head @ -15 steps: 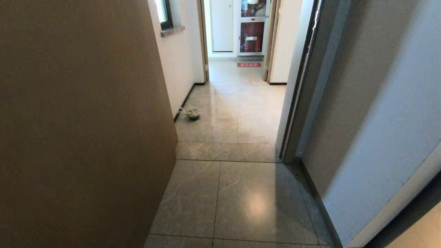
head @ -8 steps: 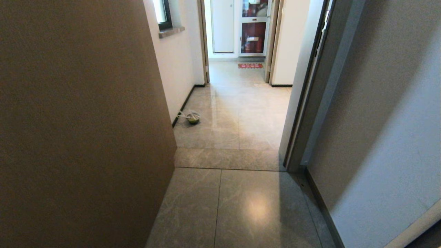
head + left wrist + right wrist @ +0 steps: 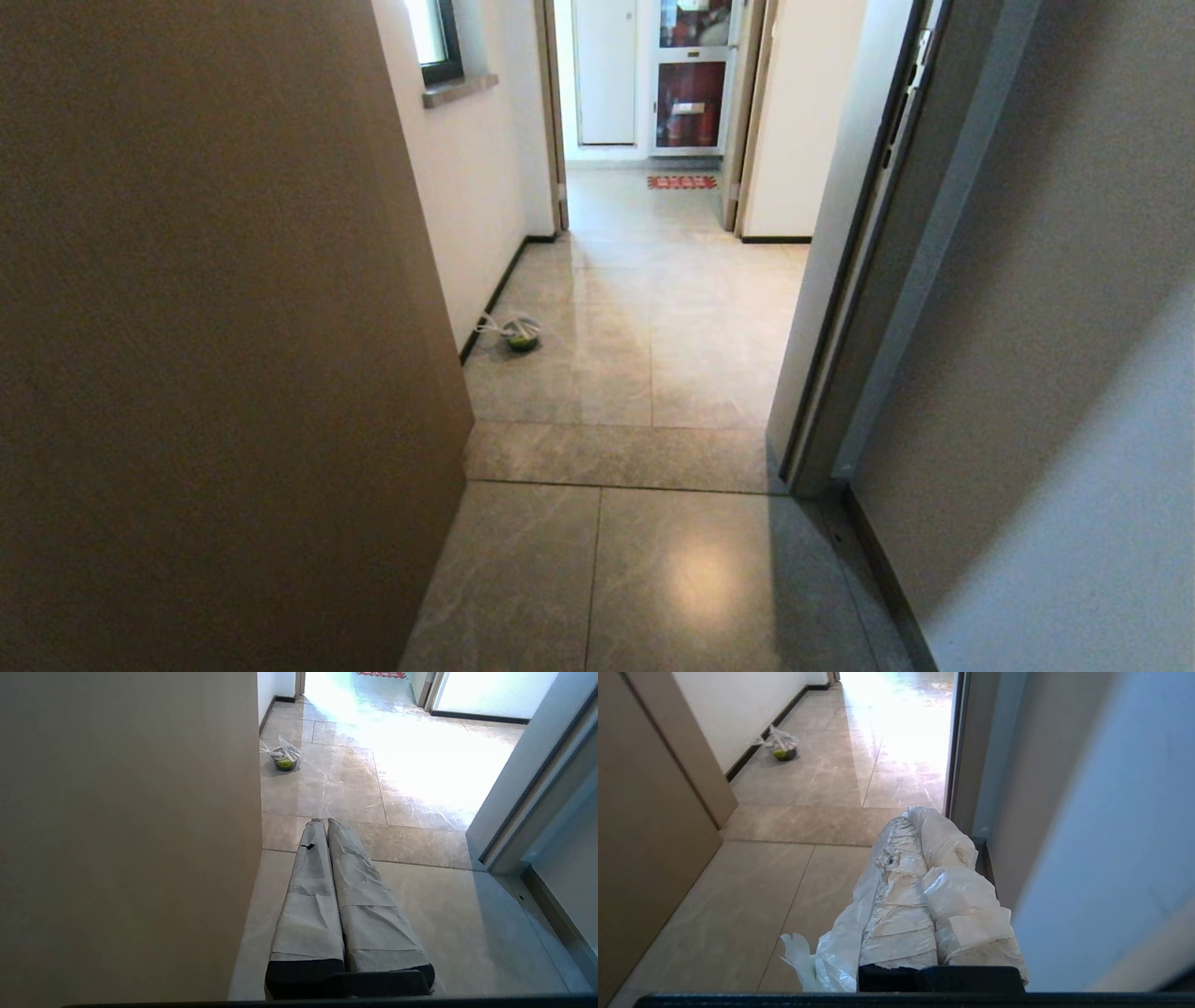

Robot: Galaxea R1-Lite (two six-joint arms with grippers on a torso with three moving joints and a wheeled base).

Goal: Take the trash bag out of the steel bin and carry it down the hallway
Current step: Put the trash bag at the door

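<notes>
A robot moves toward a doorway, the hallway [image 3: 644, 280] opening ahead through the centre of the head view, a brown panel [image 3: 205, 327] filling the left of the frame and a grey door [image 3: 1055, 327] frame and wall the right. The right gripper [image 3: 911, 814], seen only in its wrist view, is clamped on the thin white film of the trash bag [image 3: 831, 952], which drapes over the taped fingers and hangs at the lower centre of that frame. The left gripper [image 3: 322, 821] is closed on nothing, fingers pressed together. The steel bin is in no view. A small bagged bundle [image 3: 516, 331] lies by the black baseboard, left of centre (apparently a separate item, not the one carried). To carry well from here, the base should likely steer mid-gap between panel and door frame, keep the grip firm on the slack plastic, and pass the bundle on its right side.
</notes>
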